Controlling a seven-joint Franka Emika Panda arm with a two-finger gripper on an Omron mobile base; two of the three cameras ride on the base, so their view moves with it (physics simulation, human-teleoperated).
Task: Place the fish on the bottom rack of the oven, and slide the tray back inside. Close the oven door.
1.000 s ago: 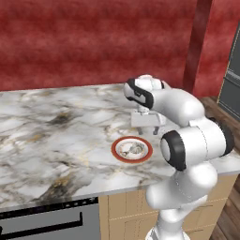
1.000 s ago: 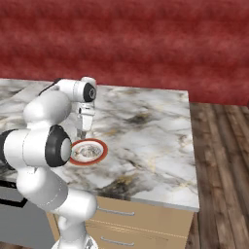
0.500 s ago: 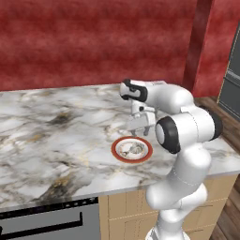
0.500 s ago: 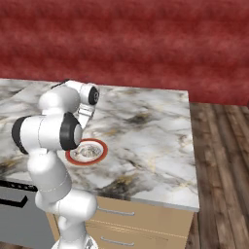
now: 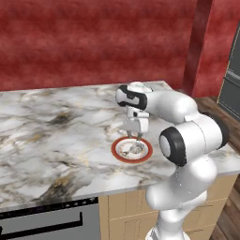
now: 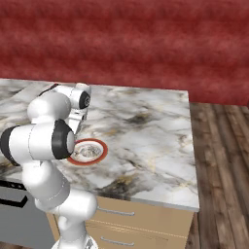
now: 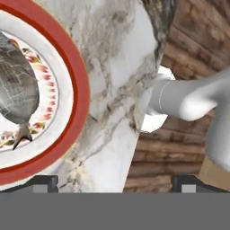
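Marble counter (image 5: 56, 136) runs under a red wall, and on it you have the fish (image 5: 131, 148) lying on a red-rimmed white plate (image 5: 131, 150) near the front edge. Your gripper (image 5: 136, 134) hangs just above the plate's far rim, fingers spread apart and empty. Below the counter's left front you see the oven (image 5: 42, 222).
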